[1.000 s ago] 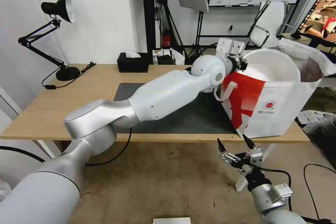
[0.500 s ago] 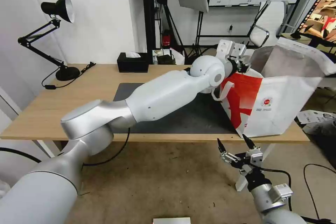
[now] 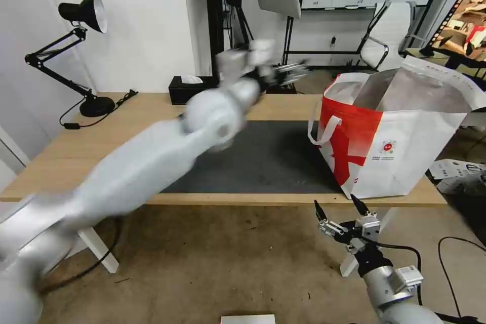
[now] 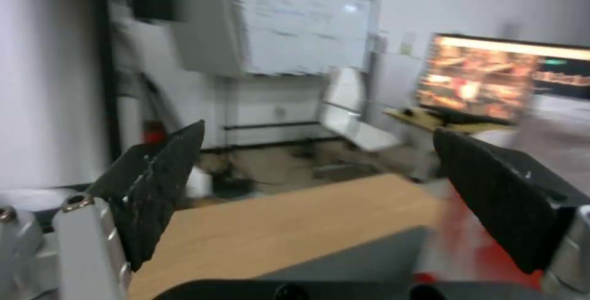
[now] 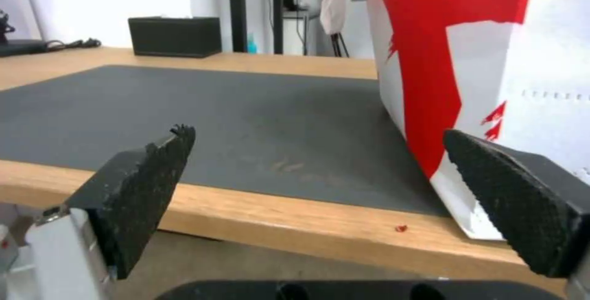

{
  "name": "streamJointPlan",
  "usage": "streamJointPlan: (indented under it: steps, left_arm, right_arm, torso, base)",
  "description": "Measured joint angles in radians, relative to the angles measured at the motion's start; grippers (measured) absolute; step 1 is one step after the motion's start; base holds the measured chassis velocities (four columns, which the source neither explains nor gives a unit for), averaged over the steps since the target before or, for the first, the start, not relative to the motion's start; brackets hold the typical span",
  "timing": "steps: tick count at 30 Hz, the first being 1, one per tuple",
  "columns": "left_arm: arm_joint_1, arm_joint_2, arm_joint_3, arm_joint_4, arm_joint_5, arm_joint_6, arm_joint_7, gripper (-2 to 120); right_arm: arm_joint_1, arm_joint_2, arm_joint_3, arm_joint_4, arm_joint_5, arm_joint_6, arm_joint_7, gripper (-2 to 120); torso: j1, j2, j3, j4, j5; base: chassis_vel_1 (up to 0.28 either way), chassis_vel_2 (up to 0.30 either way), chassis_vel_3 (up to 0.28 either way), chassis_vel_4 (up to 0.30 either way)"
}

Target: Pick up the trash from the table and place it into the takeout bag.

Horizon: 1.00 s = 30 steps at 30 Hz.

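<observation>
Light wood table [image 3: 152,111], matt grey mat [image 3: 273,157], foil-lined takeout bag [image 3: 400,152].

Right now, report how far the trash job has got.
Looks nearly done: the mat on the table shows no trash except a tiny red scrap at the front edge by the bag. The left gripper is open and empty above the table; the right gripper is open just off its front edge, a little higher than the top. The bag's contents are hidden.

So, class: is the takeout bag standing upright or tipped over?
Upright: the takeout bag sits flat on the table, mouth open upward, foil lining showing.
</observation>
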Motion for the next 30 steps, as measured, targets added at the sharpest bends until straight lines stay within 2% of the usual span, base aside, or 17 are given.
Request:
streamJointPlan:
  steps: [1,4,5,7,8,9,10,12,13,16,17,20,21,24,25,28,30]
  left_arm:
    - [0.0,0.0,0.0,0.0,0.0,0.0,0.0,100]
    - [0.282,0.109,-0.19,-0.103,0.112,-0.044,0.034,100]
    - [0.282,0.109,-0.19,-0.103,0.112,-0.044,0.034,100]
    - [0.401,0.128,-0.275,-0.143,0.137,-0.065,0.042,100]
    - [0.401,0.128,-0.275,-0.143,0.137,-0.065,0.042,100]
    - [0.497,0.128,-0.326,-0.162,0.161,-0.086,0.044,100]
    - [0.532,0.127,-0.342,-0.167,0.175,-0.096,0.044,100]
    - [0.684,0.102,-0.408,-0.181,0.263,-0.149,0.047,100]
    - [0.684,0.102,-0.408,-0.181,0.263,-0.149,0.047,100]
    - [0.876,0.026,-0.529,-0.223,0.37,-0.175,0.051,100]
    - [0.876,0.026,-0.529,-0.223,0.37,-0.175,0.051,100]
    - [1.085,-0.079,-0.636,-0.244,0.521,-0.243,0.078,100]
    - [1.085,-0.079,-0.636,-0.244,0.521,-0.243,0.078,100]
    - [1.249,-0.219,-0.717,-0.254,0.638,-0.308,0.122,100]
    - [1.249,-0.219,-0.717,-0.254,0.638,-0.308,0.122,100]
    - [1.356,-0.33,-0.739,-0.25,0.72,-0.363,0.153,100]
    - [1.372,-0.346,-0.74,-0.243,0.738,-0.375,0.161,100]
  right_arm:
    - [0.0,0.0,0.0,0.0,0.0,0.0,0.0,100]
    - [0.0,0.0,0.0,0.0,0.0,0.0,0.0,100]
    - [0.0,0.0,0.0,0.0,0.0,0.0,0.0,100]
    - [0.0,0.0,0.0,0.0,0.0,0.0,0.0,100]
    - [0.0,0.0,0.0,0.0,0.0,0.0,0.0,100]
    - [0.0,0.0,0.0,0.0,0.0,0.0,0.0,100]
    - [0.0,0.0,0.0,0.0,0.0,0.0,0.0,100]
    - [0.0,0.0,0.0,0.0,0.0,0.0,0.0,100]
    - [0.0,0.0,0.0,0.0,0.0,0.0,0.0,100]
    - [0.0,0.0,0.0,0.0,0.0,0.0,0.0,100]
    - [0.0,0.0,0.0,0.0,0.0,0.0,0.0,100]
    - [0.0,0.0,0.0,0.0,0.0,0.0,0.0,100]
    - [0.0,0.0,0.0,0.0,0.0,0.0,0.0,100]
    - [0.0,0.0,0.0,0.0,0.0,0.0,0.0,100]
    - [0.0,0.0,0.0,0.0,0.0,0.0,0.0,100]
    - [0.0,0.0,0.0,0.0,0.0,0.0,0.0,100]
    - [0.0,0.0,0.0,0.0,0.0,0.0,0.0,100]
  torso:
    - [0.0,0.0,0.0,0.0,0.0]
    - [0.0,0.0,0.0,0.0003,-0.0003]
    - [0.0,0.0,0.0,0.0003,-0.0003]
    - [0.0,0.0,0.0,-0.0004,0.001]
    - [0.0,0.0,0.0,-0.0004,0.001]
    - [0.0,0.0,0.0,-0.0005,0.0006]
    - [0.0,0.0,0.0,-0.0005,0.0003]
    - [0.0,0.0,0.0,-0.0007,0.0007]
    - [0.0,0.0,0.0,-0.0007,0.0007]
    - [0.0,0.0,0.0,-0.0009,0.001]
    - [0.0,0.0,0.0,-0.0009,0.001]
    - [0.0,0.0,0.0,-0.0006,0.0011]
    - [0.0,0.0,0.0,-0.0006,0.0011]
    - [0.0,0.0,0.0,-0.0004,0.001]
    - [0.0,0.0,0.0,-0.0004,0.001]
    - [0.0,0.0,0.0,-0.0005,0.0012]
    - [0.0,0.0,0.0,-0.0004,0.0012]
  base:
    - [0.0,0.0,0.0,0.0]
    - [0.0,0.0,0.0,0.0]
    - [0.0,0.0,0.0,0.0]
    - [0.0,0.0,0.0,0.0]
    - [0.0,0.0,0.0,0.0]
    - [0.0,0.0,0.0,0.0]
    - [0.0,0.0,0.0,0.0]
    - [0.0,0.0,0.0,0.0]
    - [0.0,0.0,0.0,0.0]
    - [0.0,0.0,0.0,0.0]
    - [0.0,0.0,0.0,0.0]
    - [0.0,0.0,0.0,0.0]
    - [0.0,0.0,0.0,0.0]
    - [0.0,0.0,0.0,0.0]
    - [0.0,0.0,0.0,0.0]
    - [0.0,0.0,0.0,0.0]
    - [0.0,0.0,0.0,0.0]
